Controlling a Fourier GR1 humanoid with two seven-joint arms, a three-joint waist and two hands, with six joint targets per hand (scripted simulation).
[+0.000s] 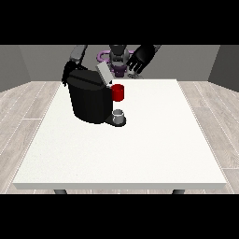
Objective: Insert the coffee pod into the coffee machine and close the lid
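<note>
Coffee machine [88, 100] — black, at the table's [140, 154] rear left in the view; its grey lid [103, 73] stands tilted up, not yet closed. A red thing at the machine [118, 92] sits at its front. Below it, a grey thing [119, 115] rests on the machine's base; it cannot be told for the pod.

Hand at the view's right [141, 57] — raised over the table's far edge, fingers spread, holding nothing.

Hand at the view's left [68, 71] — mostly hidden behind the machine; its state cannot be told.

Judged progress: insertion unconfirmed, lid closing remains.

Raised above the table's [154, 140] far edge, hand at the view's right [141, 58]; bare tabletop below and nearer; coffee machine [88, 98] blocking beside.
</note>
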